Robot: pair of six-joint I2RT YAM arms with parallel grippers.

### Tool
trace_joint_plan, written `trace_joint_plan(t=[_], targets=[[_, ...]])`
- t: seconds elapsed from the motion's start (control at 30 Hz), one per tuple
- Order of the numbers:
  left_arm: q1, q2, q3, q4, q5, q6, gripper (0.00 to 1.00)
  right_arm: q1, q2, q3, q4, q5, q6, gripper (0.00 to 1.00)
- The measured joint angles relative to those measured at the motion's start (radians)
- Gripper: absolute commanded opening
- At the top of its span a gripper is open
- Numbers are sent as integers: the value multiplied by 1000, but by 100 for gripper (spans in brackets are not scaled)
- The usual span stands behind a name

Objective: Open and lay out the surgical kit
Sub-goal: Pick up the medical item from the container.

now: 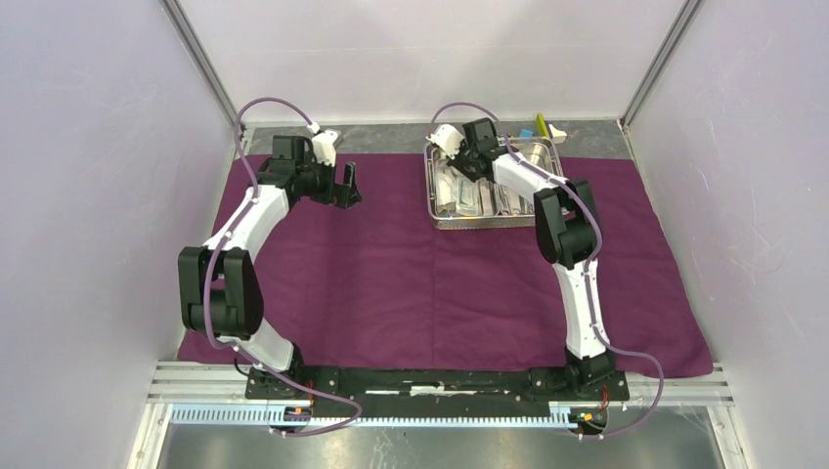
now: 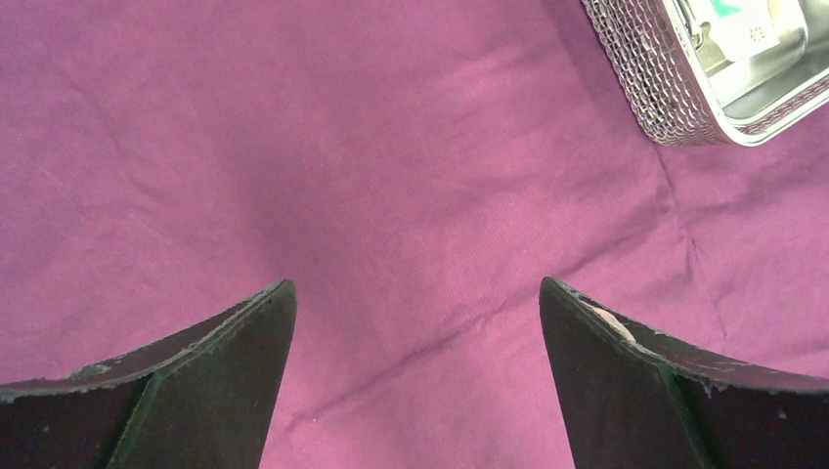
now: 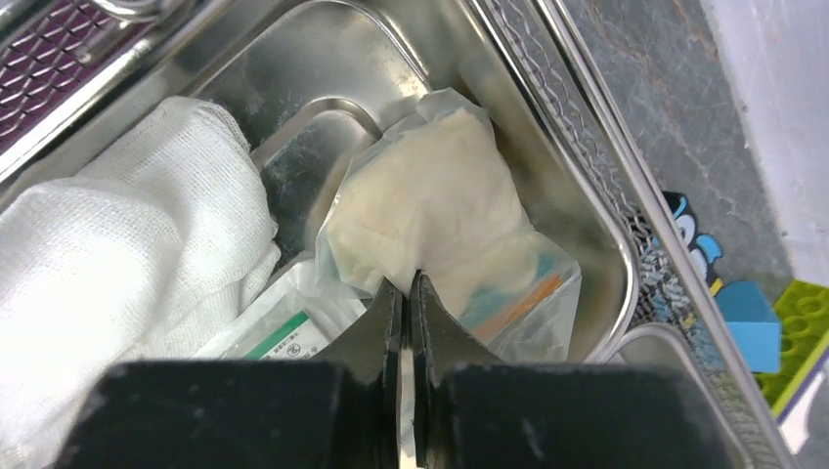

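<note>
The plum-purple cloth (image 1: 391,283) lies spread flat over the table. The steel tray (image 1: 489,223) sits on its far right part. My right gripper (image 1: 461,166) is down inside the tray. In the right wrist view it (image 3: 406,283) is shut on the near edge of a clear plastic bag (image 3: 440,186) with a cream-white content. A gauze pad (image 3: 127,225) and a white flat packet (image 3: 283,337) with a green stripe lie to the left of the bag. My left gripper (image 2: 415,288) is open and empty above bare cloth (image 2: 342,147), left of the tray's corner (image 2: 675,98).
A blue block (image 3: 753,322) and a yellow-green block (image 3: 802,332) lie on the grey table just beyond the tray's far right side. Pale enclosure walls stand close on the left, right and back. The cloth's front edge reaches the arm bases.
</note>
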Motion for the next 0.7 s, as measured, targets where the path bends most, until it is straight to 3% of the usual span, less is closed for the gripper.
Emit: trace_joint_plan(t=[0.27,0.7], targets=[[0,-31,0,0,-2,0,100,-21,-107,-100,8,-60,55,0],[-9,-40,15,-24,-1,0,100,-43,-500,-217,-12,-203,137,0]])
